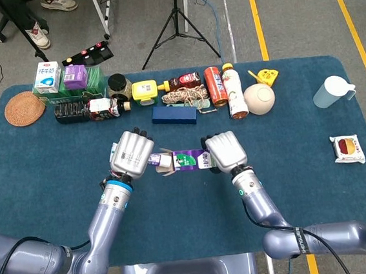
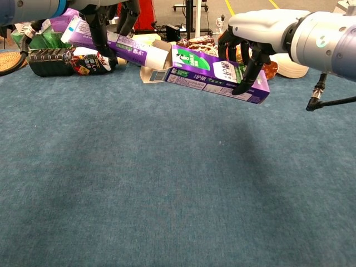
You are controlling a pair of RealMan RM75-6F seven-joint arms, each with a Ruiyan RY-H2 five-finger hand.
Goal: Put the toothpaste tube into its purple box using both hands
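Note:
My left hand [image 1: 131, 153] grips the purple and white toothpaste tube [image 2: 114, 43] above the table, its white cap end [image 1: 165, 161] pointing at the box mouth. My right hand [image 1: 224, 150] holds the purple box [image 2: 214, 73] by its far end, open flaps [image 2: 154, 74] turned toward the tube. In the chest view the tube slopes down to the right and its cap [image 2: 160, 55] sits at the box opening. Whether the cap is inside the box I cannot tell. In the chest view my left hand [image 2: 108, 16] shows at top left and my right hand [image 2: 250, 47] at top right.
Along the back of the blue table [image 1: 43, 170] stand cartons [image 1: 46, 77], bottles [image 1: 234, 92], a blue case [image 1: 174, 114], a woven coaster [image 1: 24, 107] and a round bowl [image 1: 260, 98]. A clear jug [image 1: 333, 91] and a snack packet [image 1: 348, 149] lie at the right.

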